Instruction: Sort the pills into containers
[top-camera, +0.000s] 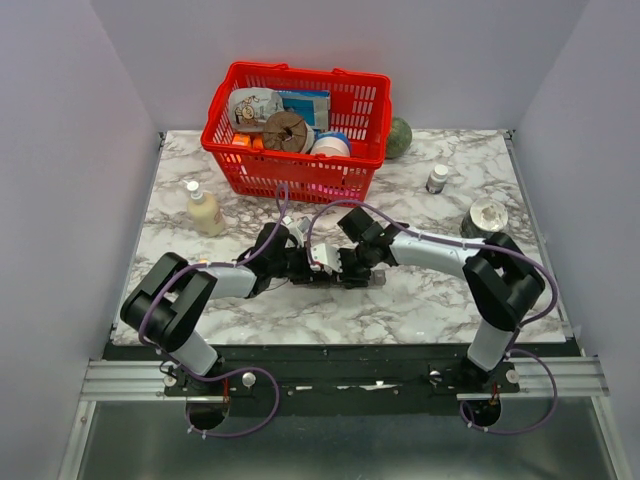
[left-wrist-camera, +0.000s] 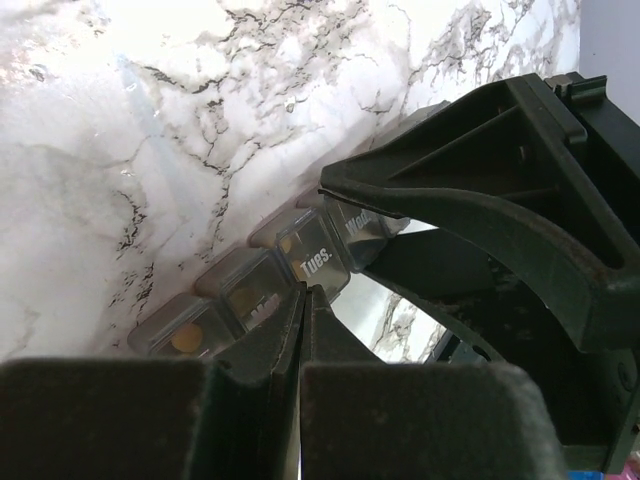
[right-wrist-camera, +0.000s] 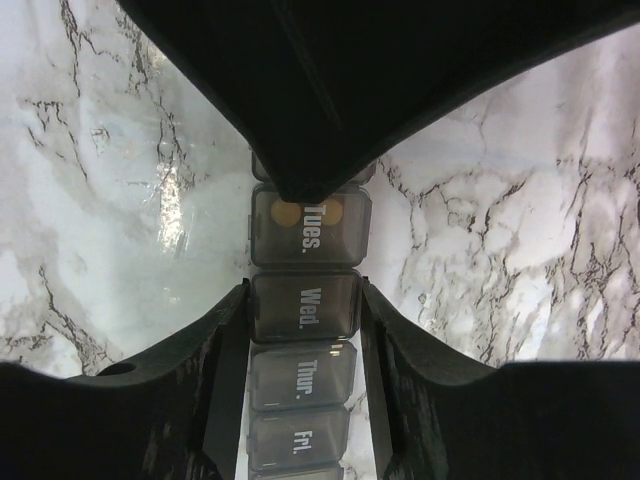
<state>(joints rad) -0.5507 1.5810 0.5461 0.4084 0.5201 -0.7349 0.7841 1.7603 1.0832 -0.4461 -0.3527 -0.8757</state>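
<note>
The containers are one dark grey strip (right-wrist-camera: 300, 375) with day labels, lying on the marble table under both grippers; a bit of it shows in the top view (top-camera: 372, 279). The Tues., Wed., Thur. and Fri. lids are down. Orange pills (right-wrist-camera: 286, 212) show through the Tues. lid, and more pills (left-wrist-camera: 186, 338) show in the end compartments. My right gripper (right-wrist-camera: 303, 305) straddles the strip, its fingers pressed on both sides of the Wed. compartment. My left gripper (left-wrist-camera: 305, 292) is shut, its tip resting on the strip (left-wrist-camera: 320, 258) beside Tues. In the top view the left gripper (top-camera: 318, 262) and the right gripper (top-camera: 347, 268) meet mid-table.
A red mesh basket (top-camera: 240, 165) with several items stands at the back. A cream bottle (top-camera: 204, 210) stands at the left. A small pill bottle (top-camera: 437, 178) and a round white dish (top-camera: 487, 215) are at the right. A green ball (top-camera: 399, 138) sits just right of the basket.
</note>
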